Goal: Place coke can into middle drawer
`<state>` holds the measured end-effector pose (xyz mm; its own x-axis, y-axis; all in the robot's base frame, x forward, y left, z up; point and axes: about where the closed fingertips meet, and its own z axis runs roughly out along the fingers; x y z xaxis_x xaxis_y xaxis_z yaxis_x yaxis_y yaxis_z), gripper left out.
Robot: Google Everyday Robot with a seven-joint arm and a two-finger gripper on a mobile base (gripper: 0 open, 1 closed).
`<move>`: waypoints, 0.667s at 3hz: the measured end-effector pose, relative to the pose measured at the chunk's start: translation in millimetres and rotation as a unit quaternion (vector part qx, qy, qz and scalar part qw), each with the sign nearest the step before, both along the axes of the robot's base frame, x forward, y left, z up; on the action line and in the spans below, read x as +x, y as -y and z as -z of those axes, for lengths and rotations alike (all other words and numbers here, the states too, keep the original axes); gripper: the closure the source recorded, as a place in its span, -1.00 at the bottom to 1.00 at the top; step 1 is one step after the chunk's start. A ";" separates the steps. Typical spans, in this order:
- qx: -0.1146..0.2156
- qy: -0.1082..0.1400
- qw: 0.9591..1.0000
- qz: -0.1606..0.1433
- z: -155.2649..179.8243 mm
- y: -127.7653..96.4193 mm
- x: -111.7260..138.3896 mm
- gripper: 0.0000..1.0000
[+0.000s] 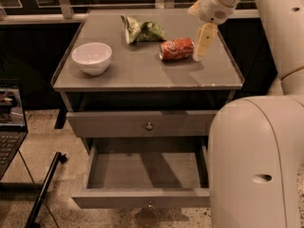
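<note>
The coke can (176,49) lies on its side on the cabinet top (142,72), right of centre, red with white script. My gripper (203,42) hangs down just to the right of the can, higher than it and not touching it. The middle drawer (147,171) is pulled open below, a shallow grey tray with nothing in it and a small knob (150,204) on its front. Its right edge is hidden behind my arm's white body (256,160).
A white bowl (92,57) stands at the top's left. A green foil snack bag (142,31) lies behind the can. A shut drawer front with a round knob (149,126) sits above the open drawer. A laptop (9,122) and a black rod (45,189) are at the left.
</note>
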<state>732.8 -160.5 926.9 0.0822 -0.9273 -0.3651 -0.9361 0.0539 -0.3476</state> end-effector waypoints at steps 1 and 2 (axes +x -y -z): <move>0.002 0.003 1.000 0.000 2.0 -2.5 3.6 -1.00; 0.028 0.013 0.999 0.010 10.3 1.9 13.5 -1.00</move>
